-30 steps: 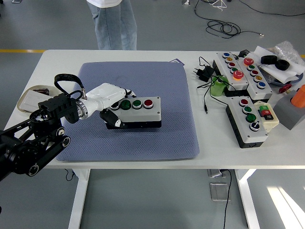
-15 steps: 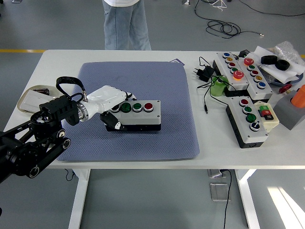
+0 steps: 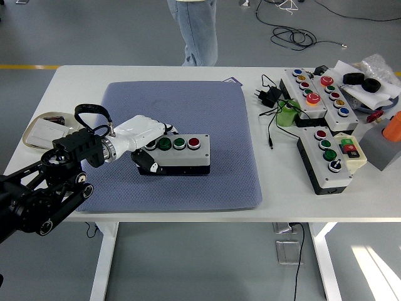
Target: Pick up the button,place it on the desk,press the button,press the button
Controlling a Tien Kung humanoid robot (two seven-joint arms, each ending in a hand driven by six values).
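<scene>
A grey button box with two green buttons and a red button on top lies on the blue-grey mat. My left hand, white with black fingertips, is shut on the box's left end, fingers over the top and the thumb on its front side. Whether the box rests on the mat or is held just above it I cannot tell. My right arm is out of view.
Other button boxes, a black plug with cable, a green object and an orange object crowd the table's right side. A beige container with things in it lies at the left edge. A person walks behind the table.
My left hand and the box have shifted slightly left and down in the picture. The person behind the table has walked to the right.
</scene>
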